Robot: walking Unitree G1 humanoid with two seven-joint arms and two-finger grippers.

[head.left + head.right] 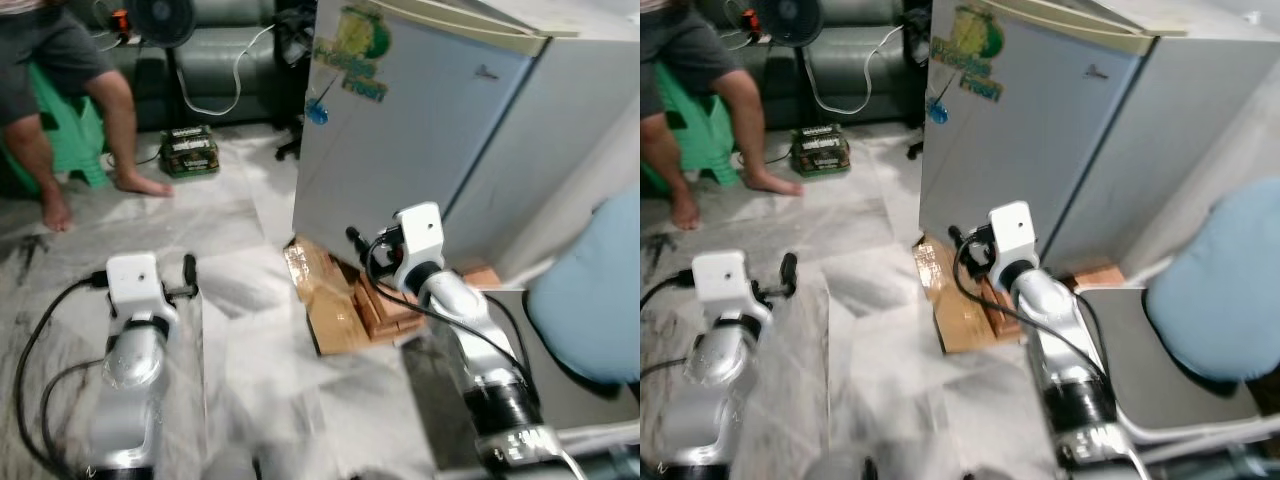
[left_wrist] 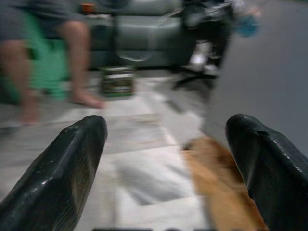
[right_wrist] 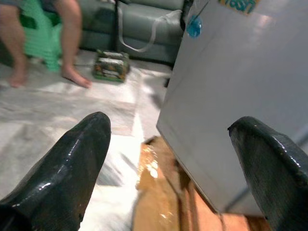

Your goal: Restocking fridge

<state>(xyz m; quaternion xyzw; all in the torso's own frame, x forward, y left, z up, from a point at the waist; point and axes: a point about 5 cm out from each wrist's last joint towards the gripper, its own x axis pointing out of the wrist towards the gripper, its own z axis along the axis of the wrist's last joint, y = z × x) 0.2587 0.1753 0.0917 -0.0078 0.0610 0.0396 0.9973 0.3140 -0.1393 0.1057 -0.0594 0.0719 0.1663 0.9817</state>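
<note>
A small grey fridge (image 1: pixel 400 150) stands ahead on the right, its door closed, with a green and yellow sticker (image 1: pixel 352 50) near the top. It rests on brown cardboard (image 1: pixel 335 305) and brick-coloured blocks (image 1: pixel 390 312). My right gripper (image 3: pixel 168 130) is open and empty, held low in front of the fridge's lower left corner. My left gripper (image 2: pixel 166 132) is also open and empty, hovering over the marble floor (image 1: pixel 240 290) to the left of the fridge. Nothing lies between either pair of fingers.
A person (image 1: pixel 60 70) sits on a green stool (image 1: pixel 88 135) at the back left, bare feet on the floor. A green box (image 1: pixel 190 150), a fan (image 1: pixel 165 20) and a dark sofa (image 1: pixel 215 60) stand behind. A blue-cushioned chair (image 1: pixel 590 300) is close on my right.
</note>
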